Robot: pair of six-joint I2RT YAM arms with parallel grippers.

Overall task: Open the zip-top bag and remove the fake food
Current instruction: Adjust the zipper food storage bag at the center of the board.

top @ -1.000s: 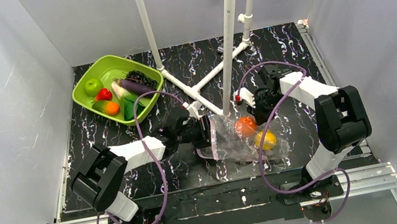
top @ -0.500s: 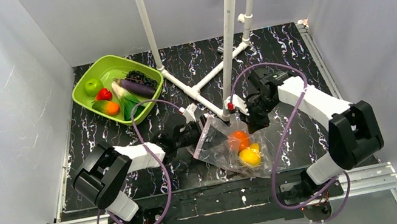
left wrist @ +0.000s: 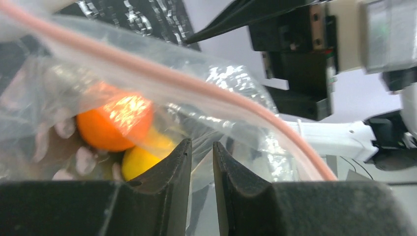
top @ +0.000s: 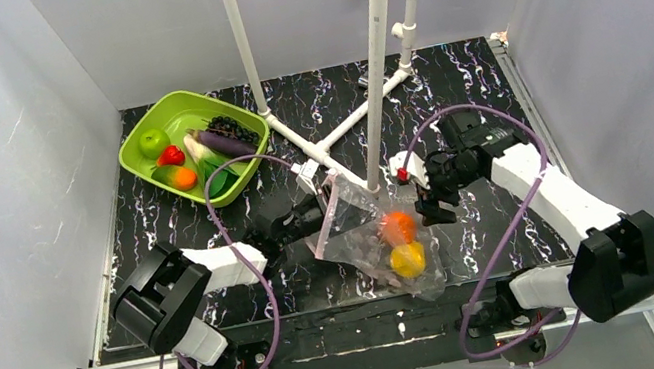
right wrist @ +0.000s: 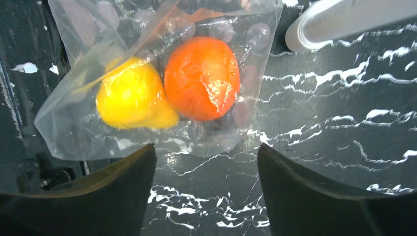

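The left claw [left wrist: 201, 147] has its two matte black fingers drawn almost together on a fold of the zip-top bag [top: 368, 238]. It pinches the thin film just below the pink zip strip [left wrist: 147, 69]. That hold seems meant to anchor one side of the mouth and keep it tipped up off the desk [top: 469, 88]. The right claw [right wrist: 205, 150] stands wide apart and grips nothing. It hangs just over the bag, probably placed to catch the opposite lip or go for the contents.

The bag lies near the middle of the desk, between the two claws and at the foot of a white pipe [top: 373, 65]. Its plastic is clear, crinkled and full of glare, so it will likely slip and fold rather than hold a shape.

Two pieces of the fake food sit inside it, touching: a glossy round orange [right wrist: 201, 78] and a smooth yellow lemon [right wrist: 130, 96] with a tapered end. The other pieces, among them a green apple [top: 153, 140] and a purple eggplant [top: 224, 143], rest in a lime-green tray [top: 179, 117]. The tray is well apart, at the far left of the black, white-veined desk.
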